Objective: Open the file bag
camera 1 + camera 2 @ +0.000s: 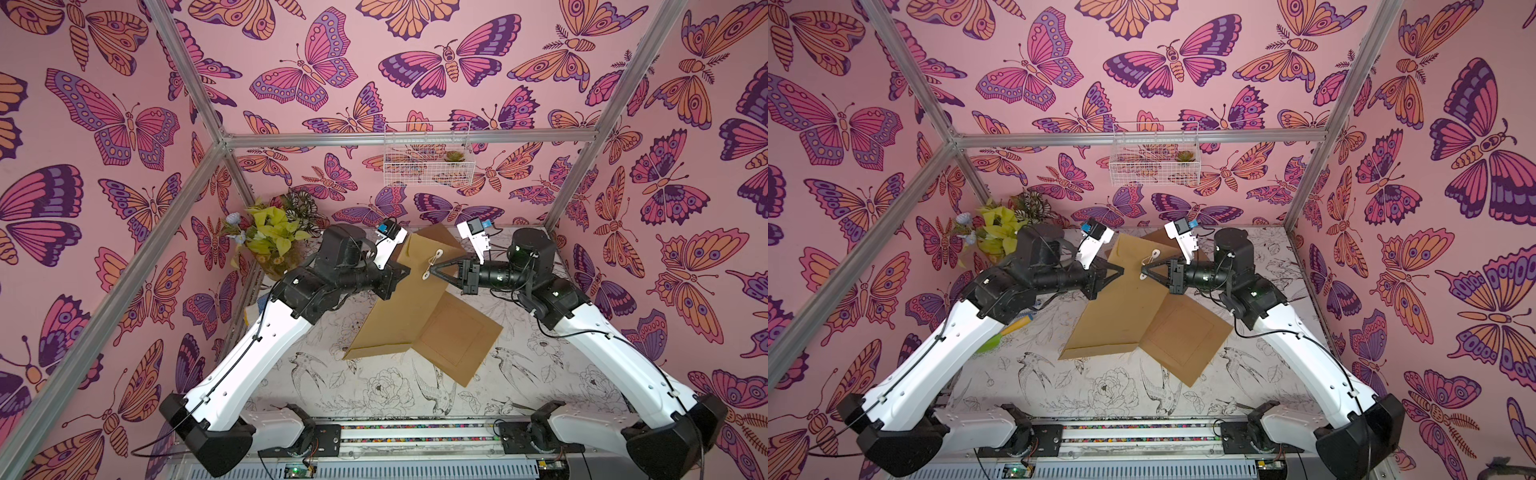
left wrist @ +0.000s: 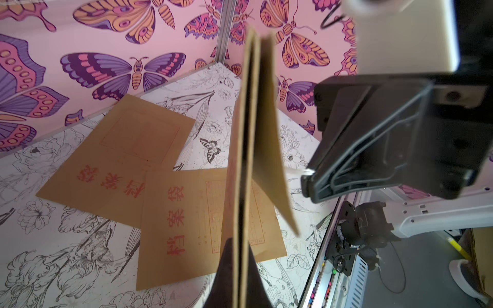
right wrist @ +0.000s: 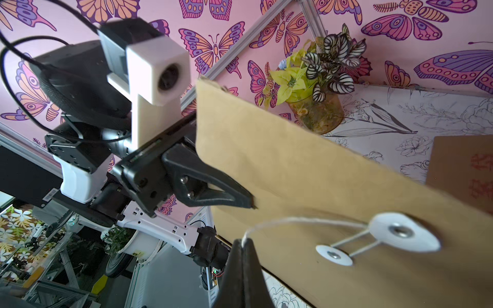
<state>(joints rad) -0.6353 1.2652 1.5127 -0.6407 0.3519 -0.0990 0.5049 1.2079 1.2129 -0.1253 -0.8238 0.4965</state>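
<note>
File bags: 3 in total. Held bag 1; flat on table 2 (upper flat bag overlapping lower flat bag).
On held bag: white discs 2, string 1.
Robot arms: 2.
Grippers: 2, i.e. left gripper + right gripper.
Wrist cams: 2.
Wire basket: 1, w/ 1 small succulent.
Plant pot: 1.

text: red 档案袋 | on: overlapping flat file bag | also: underlying file bag
</note>
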